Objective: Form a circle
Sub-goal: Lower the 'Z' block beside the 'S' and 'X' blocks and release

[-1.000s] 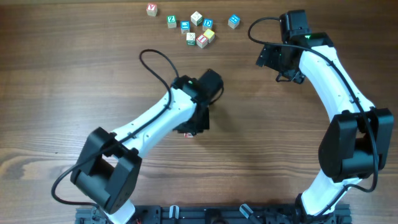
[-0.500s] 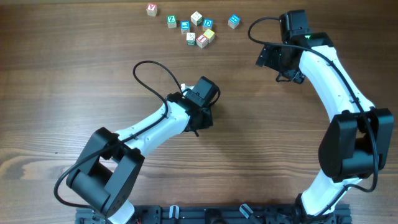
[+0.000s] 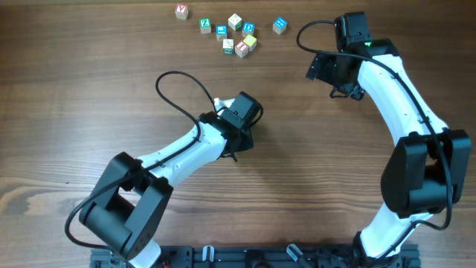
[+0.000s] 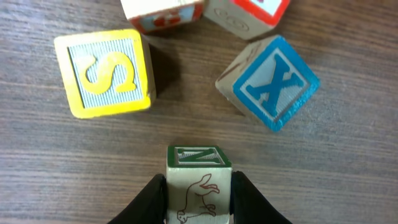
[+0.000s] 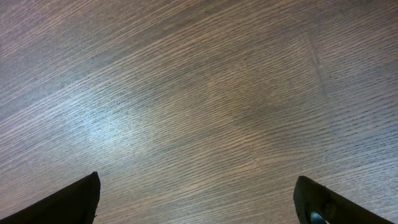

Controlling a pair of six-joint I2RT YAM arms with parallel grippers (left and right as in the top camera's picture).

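circle: five small letter cubes in a loose ring around a patch of bare wood, right at the left claw's tips. only the left wrist view shows it properly; from overhead the wrist covers it.
n cube: cream, green-framed n on top, animal drawing on the side facing the camera. it sits between the fingers, at the near end of the ring. left claw is clamped on it, a pad on each side face. cannot tell if it rests on the wood or is lifted.
yellow s cube: ahead of the tips, to the left, apart from the n cube.
blue x cube: ahead, to the right, turned corner-on, also apart from it.
white cube with red marks and red-letter cube: farthest ahead, both cut off by the frame edge, side by side, near the s and x cubes.
loose cubes: scattered well beyond the left claw, at the far edge of the table.
right claw: jaws spread wide, only wood grain between the tips, well apart from the ring.
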